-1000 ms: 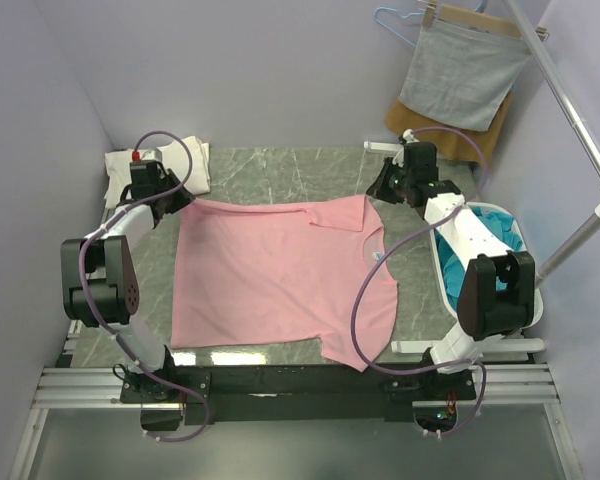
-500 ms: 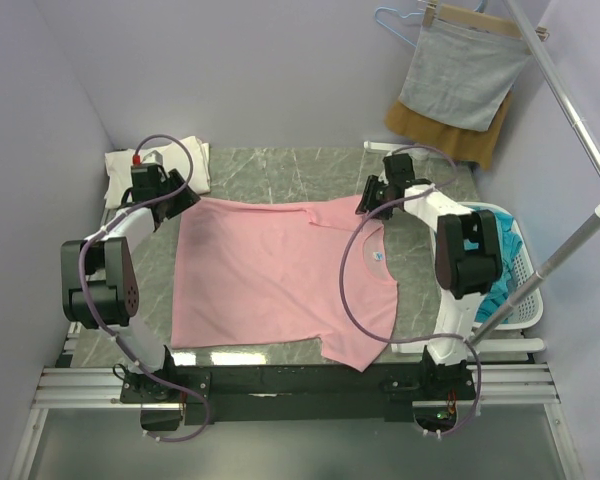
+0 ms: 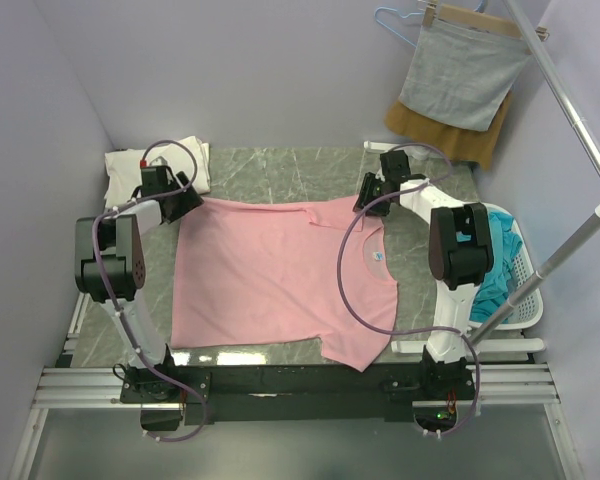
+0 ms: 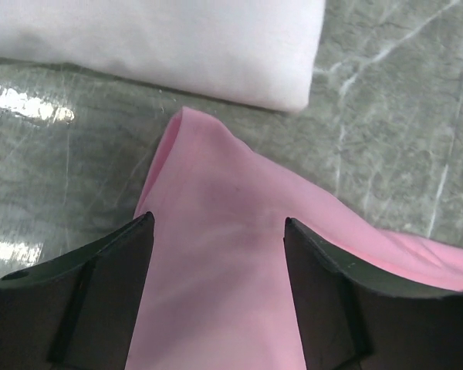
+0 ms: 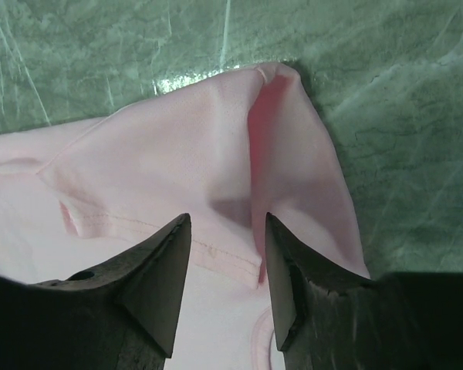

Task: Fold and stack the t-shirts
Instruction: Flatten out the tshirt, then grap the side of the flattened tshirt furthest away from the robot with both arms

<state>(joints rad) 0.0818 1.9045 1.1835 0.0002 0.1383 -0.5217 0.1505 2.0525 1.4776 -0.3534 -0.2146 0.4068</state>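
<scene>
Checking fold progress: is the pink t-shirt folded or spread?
Spread: the pink t-shirt lies flat on the table, near sleeve laid out, only its far edge turned over.

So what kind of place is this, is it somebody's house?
Probably not a house, more like a robot practice booth. Plain walls box in one small table, two robot arms are fixed at its near edge, and a pink t-shirt lies spread out for folding.

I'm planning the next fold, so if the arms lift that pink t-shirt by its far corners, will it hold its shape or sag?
Likely floppy: the pink t-shirt lies flat against the table, and its far corners fold into soft creases in both wrist views. Probably light: the cloth looks thin. Pushed, it would likely bunch like those corners rather than slide.
</scene>
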